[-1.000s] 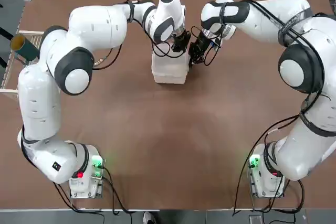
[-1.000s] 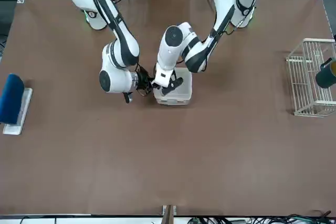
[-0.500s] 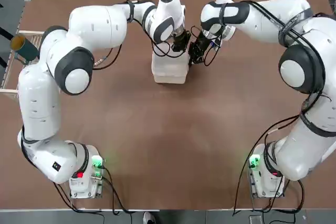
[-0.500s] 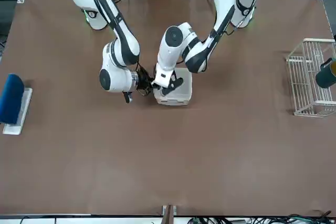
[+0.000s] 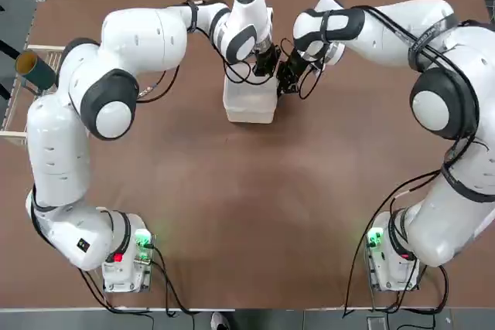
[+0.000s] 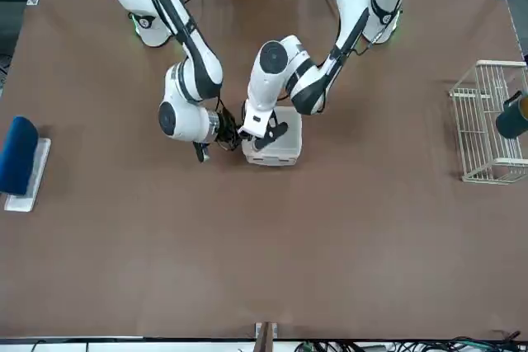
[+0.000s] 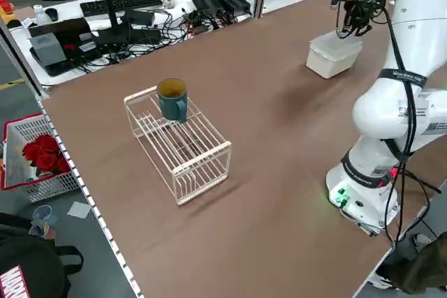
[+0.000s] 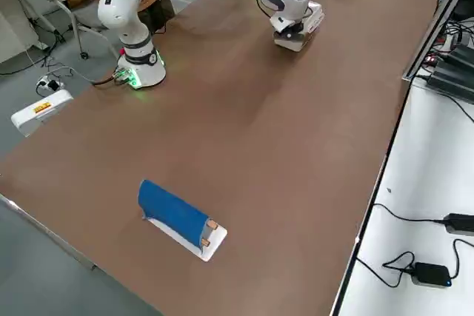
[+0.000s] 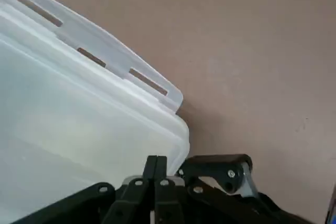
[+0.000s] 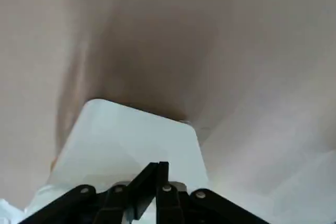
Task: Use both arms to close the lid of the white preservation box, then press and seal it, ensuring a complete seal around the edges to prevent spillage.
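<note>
1. While both arms are bent over the table centre, the white preservation box [image 5: 249, 103] is seen resting there w/ the lid [image 7: 338, 41] laid on top.
2. Left gripper [image 5: 267, 65]: fingers pressed together, set on the lid's far edge.
3. Right gripper [image 5: 288, 76]: fingers pressed together at the box's right side, nothing pinched.

The box [image 5: 249, 104] under both grippers looks like milky, see-through plastic, and its lid [image 9: 79, 124] is smooth with a soft sheen. The arms [image 5: 143, 36] are glossy white shells with matt black bands, over a matt brown tabletop [image 5: 255, 214]. Way off to the side: a thin wire rack [image 7: 183, 146], coated white, holding a shiny teal mug [image 7: 172, 98].
</note>
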Controlling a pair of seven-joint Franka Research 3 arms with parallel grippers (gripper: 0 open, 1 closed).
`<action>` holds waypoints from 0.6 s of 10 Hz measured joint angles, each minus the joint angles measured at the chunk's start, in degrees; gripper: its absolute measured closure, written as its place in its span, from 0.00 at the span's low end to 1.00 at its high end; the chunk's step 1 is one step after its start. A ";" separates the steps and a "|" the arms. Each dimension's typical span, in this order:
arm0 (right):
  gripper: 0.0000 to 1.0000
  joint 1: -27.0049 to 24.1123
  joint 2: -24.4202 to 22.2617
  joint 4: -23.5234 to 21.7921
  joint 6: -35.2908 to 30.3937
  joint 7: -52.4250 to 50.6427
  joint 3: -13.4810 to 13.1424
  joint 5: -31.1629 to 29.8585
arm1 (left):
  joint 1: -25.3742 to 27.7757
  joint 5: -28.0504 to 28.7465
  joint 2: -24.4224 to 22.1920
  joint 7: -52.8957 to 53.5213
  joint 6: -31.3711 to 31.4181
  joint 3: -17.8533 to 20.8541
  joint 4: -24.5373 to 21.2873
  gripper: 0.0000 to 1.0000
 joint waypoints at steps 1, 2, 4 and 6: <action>0.95 0.00 0.01 -0.11 0.04 -0.02 -0.07 0.57 | 0.00 0.00 0.00 0.00 0.00 0.00 0.00 0.99; 0.95 0.00 0.03 -0.11 0.05 -0.02 -0.08 0.66 | 0.01 0.00 0.00 0.00 0.00 0.00 0.01 0.99; 0.95 -0.04 0.04 -0.05 -0.30 -0.02 -0.15 0.84 | 0.02 0.00 0.00 0.00 0.00 0.00 0.04 0.99; 0.95 -0.22 0.16 0.47 -1.88 -0.47 -0.37 1.07 | 0.14 0.00 -0.04 -0.47 -0.03 0.00 0.14 0.99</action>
